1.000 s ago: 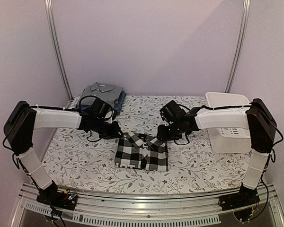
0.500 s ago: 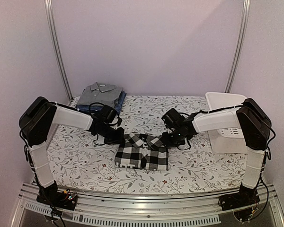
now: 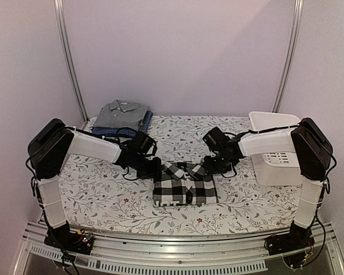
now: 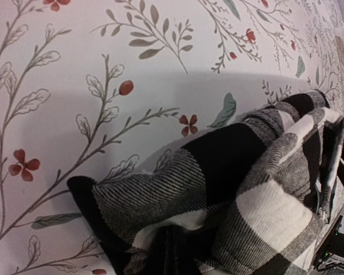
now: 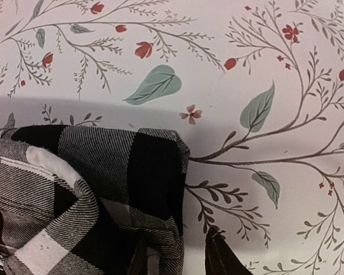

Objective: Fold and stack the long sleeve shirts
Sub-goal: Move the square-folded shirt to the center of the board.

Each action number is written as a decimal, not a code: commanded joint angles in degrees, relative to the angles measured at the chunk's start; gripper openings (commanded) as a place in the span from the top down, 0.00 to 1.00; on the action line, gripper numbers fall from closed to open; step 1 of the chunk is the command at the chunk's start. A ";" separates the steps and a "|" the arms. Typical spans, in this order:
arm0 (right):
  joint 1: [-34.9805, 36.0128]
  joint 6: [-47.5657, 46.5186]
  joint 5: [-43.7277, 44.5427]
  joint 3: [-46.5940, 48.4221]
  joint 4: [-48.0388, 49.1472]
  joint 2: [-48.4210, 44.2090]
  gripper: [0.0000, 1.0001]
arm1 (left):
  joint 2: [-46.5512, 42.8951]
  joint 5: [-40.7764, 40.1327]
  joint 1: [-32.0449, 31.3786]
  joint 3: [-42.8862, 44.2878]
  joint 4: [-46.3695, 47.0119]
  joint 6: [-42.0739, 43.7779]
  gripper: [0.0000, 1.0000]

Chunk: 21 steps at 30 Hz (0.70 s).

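Observation:
The black-and-white checked shirt [image 3: 184, 184] lies folded on the flowered tablecloth [image 3: 103, 189], collar to the rear. My left gripper [image 3: 151, 167] sits at its back left corner, shut on a bunched fold of the checked shirt [image 4: 235, 172]; the dark jaws [image 4: 175, 258] are nearly buried in cloth. At the back right corner my right gripper [image 3: 210, 165] stands open. One of its fingers is over the checked shirt's edge [image 5: 155, 172] and the other finger [image 5: 221, 258] rests on the bare cloth. The grey shirt [image 3: 121, 111] lies folded on the blue shirt [image 3: 144, 121] at the back left.
A white plastic basket [image 3: 273, 150] stands at the right edge, just behind the right forearm. Metal frame posts [image 3: 69, 63] rise at both back corners. The table's near edge is a metal rail [image 3: 172, 252].
The checked shirt has slid to the right, with both grippers moving right along it. The left gripper has shut on its corner; the right jaws narrowed, then spread again.

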 commanded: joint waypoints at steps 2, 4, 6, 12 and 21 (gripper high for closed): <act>0.22 -0.08 5.37 2.64 -5.76 -5.92 0.54 | 0.74 -2.88 -0.19 3.27 -0.78 0.02 0.95; 1.29 0.42 6.18 3.24 -7.31 -8.42 0.47 | 0.34 -3.16 0.39 4.03 -1.82 0.97 0.91; 3.28 0.84 6.76 4.52 -8.54 -9.81 0.43 | -0.51 -3.90 0.78 4.62 -2.68 1.96 0.85; 12.12 3.44 5.46 8.60 -9.94 -8.91 0.34 | -4.95 -5.32 4.38 4.57 -4.87 3.94 0.64; 18.53 6.42 4.75 14.14 -10.47 3.11 0.23 | -11.27 -5.24 12.05 0.17 -6.10 6.86 0.60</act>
